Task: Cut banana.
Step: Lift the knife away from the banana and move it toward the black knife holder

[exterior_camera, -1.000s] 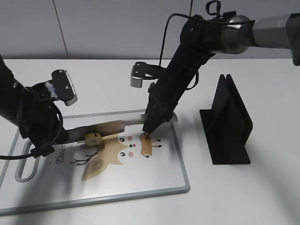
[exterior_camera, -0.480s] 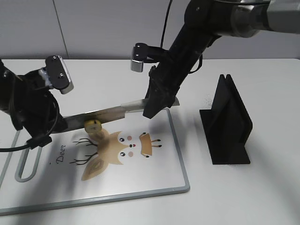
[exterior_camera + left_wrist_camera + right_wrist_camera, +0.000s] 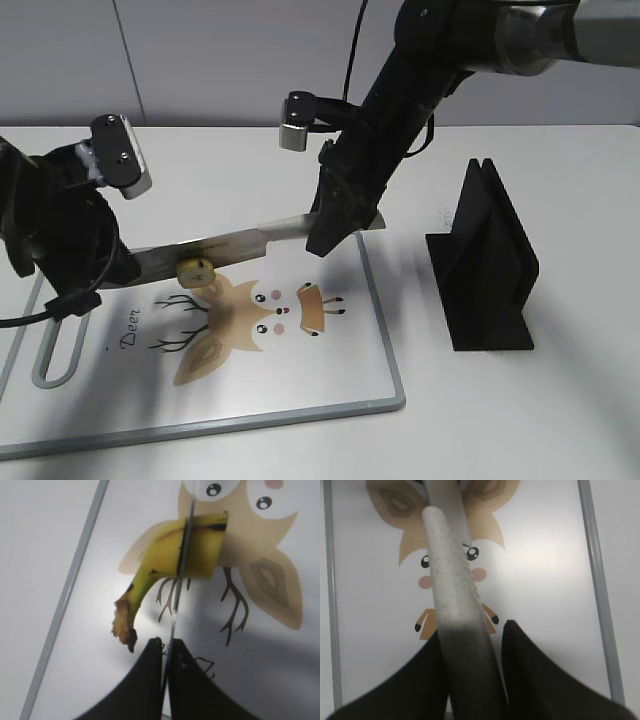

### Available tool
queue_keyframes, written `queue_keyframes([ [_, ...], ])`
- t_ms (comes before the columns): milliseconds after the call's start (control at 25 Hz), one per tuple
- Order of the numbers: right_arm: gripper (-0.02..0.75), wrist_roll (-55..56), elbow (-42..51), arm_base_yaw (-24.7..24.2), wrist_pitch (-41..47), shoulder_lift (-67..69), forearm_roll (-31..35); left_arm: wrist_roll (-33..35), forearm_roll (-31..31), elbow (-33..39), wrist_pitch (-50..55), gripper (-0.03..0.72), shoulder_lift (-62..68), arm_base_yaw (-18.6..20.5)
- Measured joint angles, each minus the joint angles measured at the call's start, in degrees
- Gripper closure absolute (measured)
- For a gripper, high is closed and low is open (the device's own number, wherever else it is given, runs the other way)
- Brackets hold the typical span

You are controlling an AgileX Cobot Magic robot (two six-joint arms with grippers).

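Note:
A knife [image 3: 230, 243] hangs level above the white cutting board [image 3: 330, 390]. My right gripper [image 3: 325, 235] holds its grey handle [image 3: 452, 595]. My left gripper [image 3: 120, 265] is shut on the blade's far end, seen edge-on between the jaws [image 3: 167, 650]. A yellow banana piece [image 3: 195, 270] with its stem end clings to the blade, which sits in a cut through it [image 3: 170, 565]. It seems lifted just off the board, over the deer picture.
A black knife stand [image 3: 490, 260] stands on the table right of the board. The board's handle loop [image 3: 55, 350] is at its left end, under my left arm.
Both arms have raised the knife off the board, and the banana piece has come up with the blade. Little has moved in the last half second.

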Motion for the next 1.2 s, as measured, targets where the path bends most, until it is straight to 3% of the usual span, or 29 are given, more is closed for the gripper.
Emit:
queue_keyframes([
  [200,0.491,-0.7,0.0,0.0,0.5,0.0,0.2,-0.2,-0.1,0.0,0.3,0.644,-0.1,0.0],
  [320,0.511,-1.0,0.0,0.0,1.2,0.0,0.2,-0.3,-0.5,0.0,0.6,0.493,-0.8,0.0],
  [480,0.574,-2.1,0.0,0.0,1.7,0.0,0.6,-0.4,-0.9,0.0,1.4,0.23,-3.0,0.0],
  [560,0.568,-1.7,-0.1,-0.1,0.9,0.0,0.3,-1.1,-1.1,0.1,2.0,0.163,-4.4,0.0],
  [760,0.568,-2.8,-0.1,-0.4,1.7,-1.0,0.3,-5.5,-1.2,0.1,2.2,0.129,-8.1,1.3],
  [1200,0.568,-7.3,-0.1,1.5,2.8,-7.4,2.4,-17.5,-1.1,0.1,4.5,0.127,-16.2,10.2],
])
